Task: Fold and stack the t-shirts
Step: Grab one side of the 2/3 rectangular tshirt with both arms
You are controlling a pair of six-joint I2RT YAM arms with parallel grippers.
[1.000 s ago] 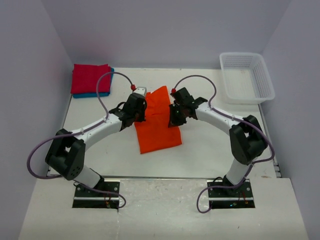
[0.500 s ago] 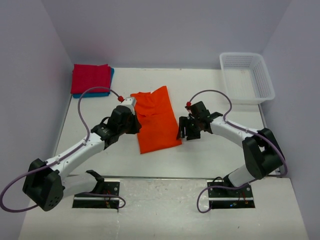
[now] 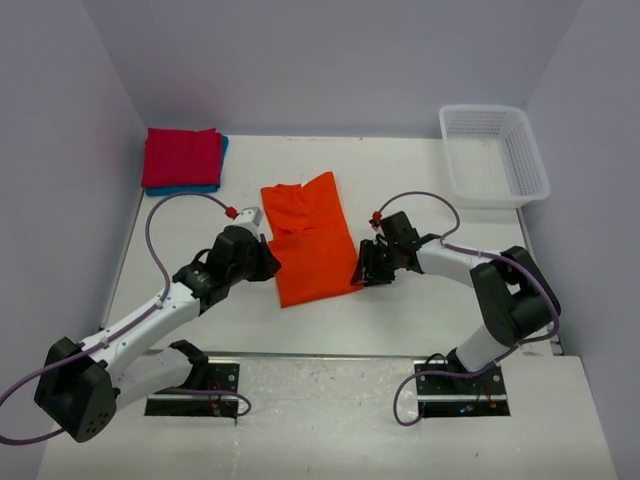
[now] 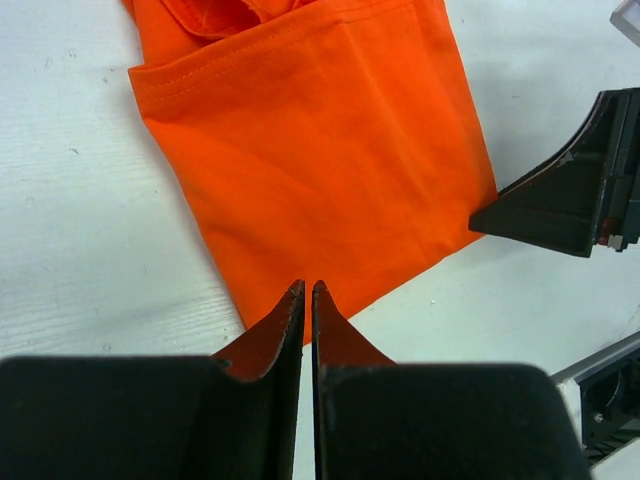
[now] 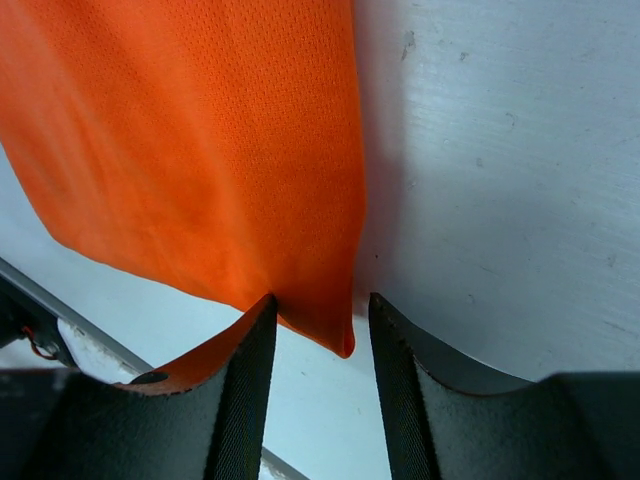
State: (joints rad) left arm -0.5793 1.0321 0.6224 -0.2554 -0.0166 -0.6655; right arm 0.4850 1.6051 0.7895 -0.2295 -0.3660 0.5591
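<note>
The orange t-shirt lies folded in a long strip mid-table, its collar end at the far side. My left gripper is at the shirt's near left edge. In the left wrist view its fingers are shut to a thin slit above the shirt's near corner, with no cloth between them. My right gripper is at the near right corner. In the right wrist view it stands open with the shirt's corner tip between the pads. The red t-shirt lies folded on the blue one at the far left.
A white mesh basket stands at the far right corner of the table. Purple walls close the left, back and right sides. The right gripper's black body shows in the left wrist view beside the shirt.
Both grippers came off the shirt's middle and moved toward me. The left arm swung back to the near left edge. The right gripper opened and dropped to the near right corner.
</note>
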